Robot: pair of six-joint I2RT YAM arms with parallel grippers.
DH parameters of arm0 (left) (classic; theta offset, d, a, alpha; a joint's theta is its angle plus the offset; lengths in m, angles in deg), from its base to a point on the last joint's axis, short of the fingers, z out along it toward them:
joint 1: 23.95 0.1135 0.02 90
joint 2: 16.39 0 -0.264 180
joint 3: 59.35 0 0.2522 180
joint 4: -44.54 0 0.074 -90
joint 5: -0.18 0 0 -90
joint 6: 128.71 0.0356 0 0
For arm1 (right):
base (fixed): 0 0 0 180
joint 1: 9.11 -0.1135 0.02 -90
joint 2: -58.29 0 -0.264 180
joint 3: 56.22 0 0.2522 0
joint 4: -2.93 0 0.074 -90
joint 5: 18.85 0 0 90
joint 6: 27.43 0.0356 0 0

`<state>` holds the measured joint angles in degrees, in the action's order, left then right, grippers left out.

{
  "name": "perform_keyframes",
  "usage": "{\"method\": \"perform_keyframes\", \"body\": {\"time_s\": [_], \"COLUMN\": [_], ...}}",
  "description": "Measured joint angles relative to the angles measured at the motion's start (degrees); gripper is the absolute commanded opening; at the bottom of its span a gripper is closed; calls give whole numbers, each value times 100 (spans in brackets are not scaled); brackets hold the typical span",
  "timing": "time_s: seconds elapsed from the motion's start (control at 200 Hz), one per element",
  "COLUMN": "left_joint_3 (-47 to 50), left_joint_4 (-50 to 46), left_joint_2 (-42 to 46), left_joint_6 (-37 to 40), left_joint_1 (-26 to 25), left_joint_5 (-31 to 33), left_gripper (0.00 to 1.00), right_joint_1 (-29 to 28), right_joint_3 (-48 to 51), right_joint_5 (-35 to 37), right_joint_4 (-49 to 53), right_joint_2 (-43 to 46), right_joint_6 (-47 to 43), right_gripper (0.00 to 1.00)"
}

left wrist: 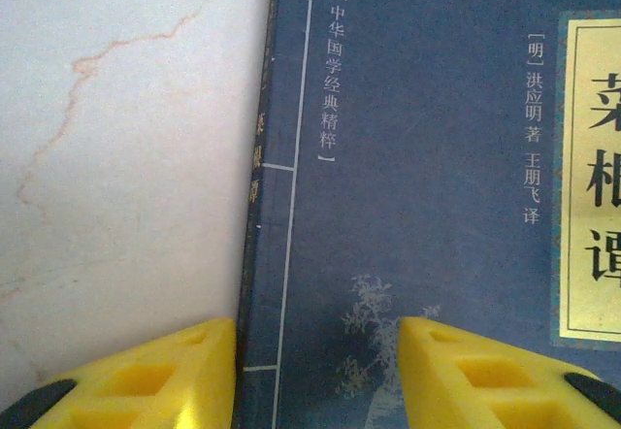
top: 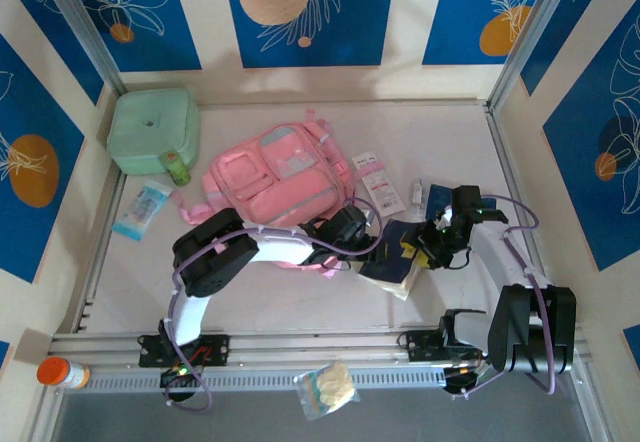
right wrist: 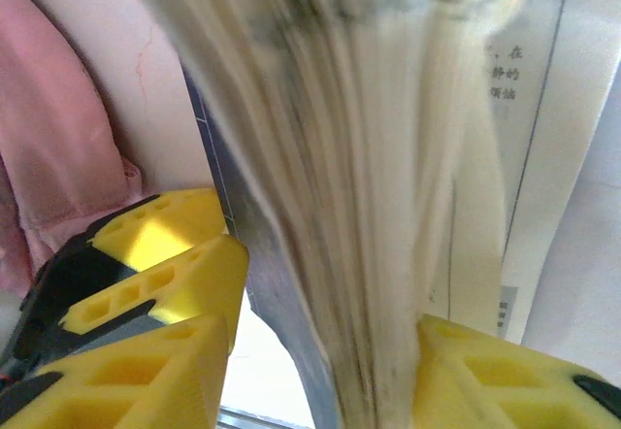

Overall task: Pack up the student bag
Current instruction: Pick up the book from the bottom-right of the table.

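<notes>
White bench (top: 450, 132) carries the soft pink fabric student bag (top: 285, 177) mid-back. Near it a dark blue paperback book (top: 396, 262) splays: left tool (left wrist: 318, 337) apart over the cover, right tool (right wrist: 325, 351) astride the pages, grip unclear. We fear a pages-only pinch tearing them.

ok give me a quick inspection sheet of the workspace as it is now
surface: white table, marbled, no spills seen
job's things: student bag flat mid-table; blue book just in front
clutter: mint case, blue packet, cards; orange bottle and clear bag off the near edge
claws: left claw astride book's spine edge, right claw astride its pages; grip unclear
cables: purple cable along each arm
surroundings: blue leaf-print wall panels
</notes>
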<state>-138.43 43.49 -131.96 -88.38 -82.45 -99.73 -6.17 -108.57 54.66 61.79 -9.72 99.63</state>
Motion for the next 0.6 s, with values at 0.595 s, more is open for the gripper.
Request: {"method": "perform_keyframes", "body": {"time_s": [0.595], "left_joint_3": [33], "left_joint_4": [44], "left_joint_2": [11], "left_joint_6": [2], "left_joint_1": [7], "left_joint_5": [-13], "left_gripper": [46], "right_joint_1": [0], "right_joint_3": [-111], "right_joint_5": [210], "right_joint_4": [319], "right_joint_2": [195], "right_joint_6": [-68], "right_gripper": [23]}}
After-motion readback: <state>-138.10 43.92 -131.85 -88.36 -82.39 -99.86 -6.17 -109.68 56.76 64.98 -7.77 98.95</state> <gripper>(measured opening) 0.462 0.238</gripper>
